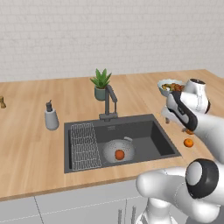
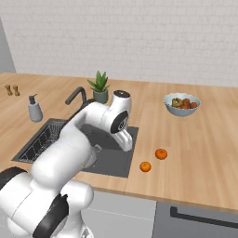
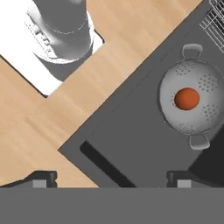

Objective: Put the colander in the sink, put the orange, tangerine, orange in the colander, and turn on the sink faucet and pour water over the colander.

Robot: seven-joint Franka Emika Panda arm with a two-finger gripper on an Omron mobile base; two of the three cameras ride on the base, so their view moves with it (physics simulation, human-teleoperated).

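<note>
While the colander (image 1: 118, 150) sits in the sink (image 1: 162, 140) just beside the wire rack (image 1: 83, 146), one orange fruit (image 1: 119, 154) lies inside it. The hand view looks down on the same colander (image 3: 194, 103), both loop handles visible, fruit (image 3: 187, 99) near its middle. Gripper (image 3: 111, 177) hangs over the sink's right rim, fingers (image 3: 41, 178) spread wide with nothing between them; one tip is over the wooden counter (image 3: 26, 131), the other over the basin (image 3: 131, 144).

Two more orange fruits lie loose on the counter right of the sink: one nearer the front edge (image 2: 145, 166), one just behind it (image 2: 161, 154), close together but apart. In the left base view one (image 1: 188, 142) is clear and the other is half hidden behind the forearm.

Faucet (image 1: 109, 103) stands at the back rim, spout slanting over the basin. Potted plant (image 1: 101, 84) is right behind it. Soap dispenser (image 1: 51, 116) stands left of the sink. Pale bowl of mixed fruit (image 2: 182, 104) is further back on the right. Two small brown shakers (image 2: 12, 90) stand at the far left. In the right base view the arm's upper links cover most of the sink.
</note>
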